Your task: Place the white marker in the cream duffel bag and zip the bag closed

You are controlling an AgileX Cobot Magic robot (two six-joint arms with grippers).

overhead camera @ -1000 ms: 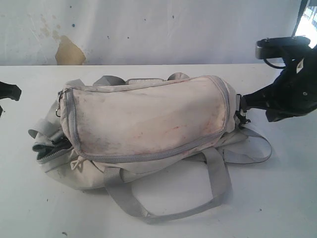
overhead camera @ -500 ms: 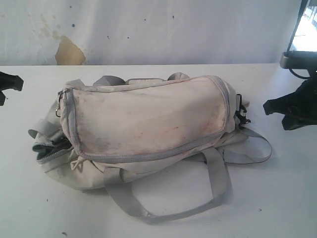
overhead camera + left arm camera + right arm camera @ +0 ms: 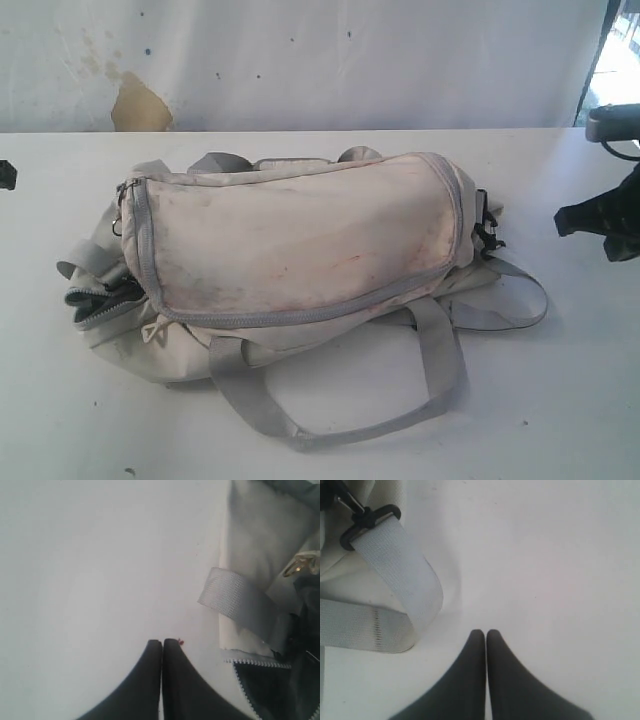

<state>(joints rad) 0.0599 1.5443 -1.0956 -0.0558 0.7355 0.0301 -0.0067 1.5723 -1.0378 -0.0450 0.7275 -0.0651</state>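
The cream duffel bag [image 3: 300, 245] lies on its side across the middle of the white table, its long grey zipper [image 3: 300, 312] closed along the front. A small end pocket [image 3: 100, 297] at its left gapes open. The white marker is out of view. My right gripper [image 3: 566, 219] hangs shut and empty off the bag's right end, near the strap clip [image 3: 369, 516]. My left gripper [image 3: 162, 641] is shut and empty over bare table beside the bag's left end [image 3: 260, 540]; in the exterior view only a dark sliver [image 3: 6, 173] of it shows at the left edge.
Grey carry straps [image 3: 330, 415] loop out onto the table in front of the bag, and a shoulder strap [image 3: 520, 300] curls at its right. A stained white wall [image 3: 140, 105] stands behind the table.
Both arms have drawn back from the bag, the right one toward the right edge and the left one almost out of the exterior view. The bag has not moved.
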